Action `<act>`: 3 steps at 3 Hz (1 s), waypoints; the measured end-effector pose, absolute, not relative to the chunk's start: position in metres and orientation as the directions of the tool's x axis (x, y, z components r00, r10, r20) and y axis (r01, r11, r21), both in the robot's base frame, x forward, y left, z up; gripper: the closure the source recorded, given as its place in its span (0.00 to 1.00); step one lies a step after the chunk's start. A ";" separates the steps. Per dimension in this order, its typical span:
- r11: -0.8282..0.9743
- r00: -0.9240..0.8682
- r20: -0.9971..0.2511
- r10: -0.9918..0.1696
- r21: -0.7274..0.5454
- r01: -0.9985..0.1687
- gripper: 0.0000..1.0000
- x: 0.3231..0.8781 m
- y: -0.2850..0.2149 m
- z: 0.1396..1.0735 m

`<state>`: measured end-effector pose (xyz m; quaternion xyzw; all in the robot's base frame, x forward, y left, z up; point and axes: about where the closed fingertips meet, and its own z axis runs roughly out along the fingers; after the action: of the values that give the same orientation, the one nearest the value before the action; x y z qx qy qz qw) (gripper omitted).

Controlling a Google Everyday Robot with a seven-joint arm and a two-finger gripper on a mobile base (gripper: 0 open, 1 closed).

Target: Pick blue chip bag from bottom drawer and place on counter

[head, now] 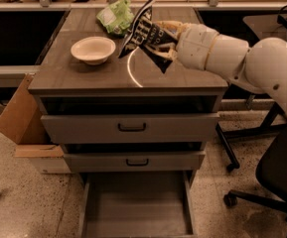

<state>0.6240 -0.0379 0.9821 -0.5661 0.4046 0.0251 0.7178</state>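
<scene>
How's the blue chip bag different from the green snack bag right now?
The blue chip bag is dark navy with white lettering; the green snack bag is light green. The blue chip bag hangs tilted above the counter, clamped in the gripper; the green snack bag lies crumpled at the counter's back. Both are small snack bags.

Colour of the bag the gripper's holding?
Dark navy with white lettering. The gripper holds the blue chip bag above the counter, camera view.
</scene>
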 end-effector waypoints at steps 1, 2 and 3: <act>0.389 0.615 -0.649 -0.448 -0.761 -0.519 0.82 0.665 -0.043 0.988; 0.425 0.554 -0.695 -0.459 -0.719 -0.550 0.58 0.698 -0.050 0.976; 0.454 0.496 -0.733 -0.466 -0.679 -0.577 0.35 0.718 -0.058 0.958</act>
<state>0.7178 -0.0576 0.9578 -0.5208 0.5004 0.0401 0.6904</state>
